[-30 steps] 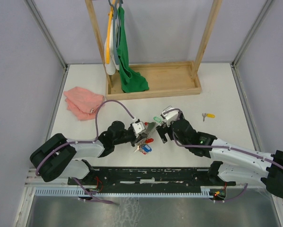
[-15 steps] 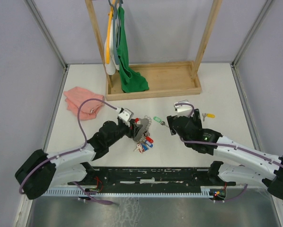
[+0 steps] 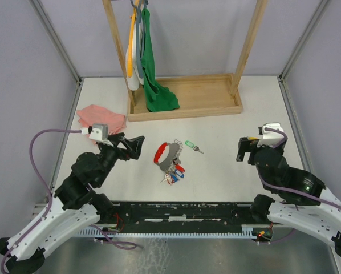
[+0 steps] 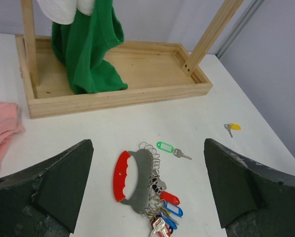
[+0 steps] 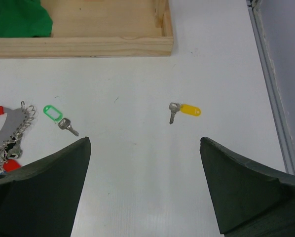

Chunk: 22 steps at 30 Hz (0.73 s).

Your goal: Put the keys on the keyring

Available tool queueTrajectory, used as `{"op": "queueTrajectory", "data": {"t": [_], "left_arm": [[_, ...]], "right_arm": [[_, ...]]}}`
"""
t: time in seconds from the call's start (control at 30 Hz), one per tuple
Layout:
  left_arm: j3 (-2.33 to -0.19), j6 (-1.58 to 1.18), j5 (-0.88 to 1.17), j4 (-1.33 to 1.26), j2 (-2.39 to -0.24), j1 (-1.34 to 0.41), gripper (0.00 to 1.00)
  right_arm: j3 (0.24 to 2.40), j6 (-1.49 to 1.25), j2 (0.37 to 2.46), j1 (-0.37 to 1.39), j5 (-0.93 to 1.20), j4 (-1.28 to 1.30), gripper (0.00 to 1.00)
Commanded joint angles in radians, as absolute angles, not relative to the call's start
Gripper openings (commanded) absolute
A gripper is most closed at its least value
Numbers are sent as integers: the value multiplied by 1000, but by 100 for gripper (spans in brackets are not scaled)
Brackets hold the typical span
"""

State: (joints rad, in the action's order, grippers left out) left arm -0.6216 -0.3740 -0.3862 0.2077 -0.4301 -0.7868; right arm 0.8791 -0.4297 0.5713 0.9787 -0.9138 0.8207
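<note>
Lying on white table point(image 3: 227, 114): red-and-grey loop keyring point(image 3: 163, 153) w/ key bunch point(image 3: 174, 172), green-tagged silver key point(image 4: 168, 148) just beside; attached? Can't tell. Yellow-tagged silver key point(image 5: 185, 110) loose, well apart, not yet on. Jaws wide, empty: left gripper point(image 3: 135, 146), right gripper point(image 5: 145, 143).

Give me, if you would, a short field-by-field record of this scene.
keyring: flat on the table, red and grey loop with a bunch of tagged keys
green key: on the table just right of the keyring, apparently not on it
yellow key: alone on the table, farther right
pink cloth: at the table's left edge
green cloth: hanging into the wooden tray
left jaws: open, empty
right jaws: open, empty
</note>
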Motion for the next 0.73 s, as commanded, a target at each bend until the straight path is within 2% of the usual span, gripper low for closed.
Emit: {"op": "queueTrajectory", "data": {"t": [0.0, 0.33, 0.7], "left_arm": [[-748, -389, -458, 454, -414, -785, 99], [-714, -323, -476, 456, -301, -785, 99], [-706, -313, -505, 461, -253, -785, 99]], "right_arm": [[938, -431, 491, 976, -1008, 945, 100], [894, -347, 286, 977, -979, 898, 100], [904, -320, 329, 977, -978, 900, 100]]}}
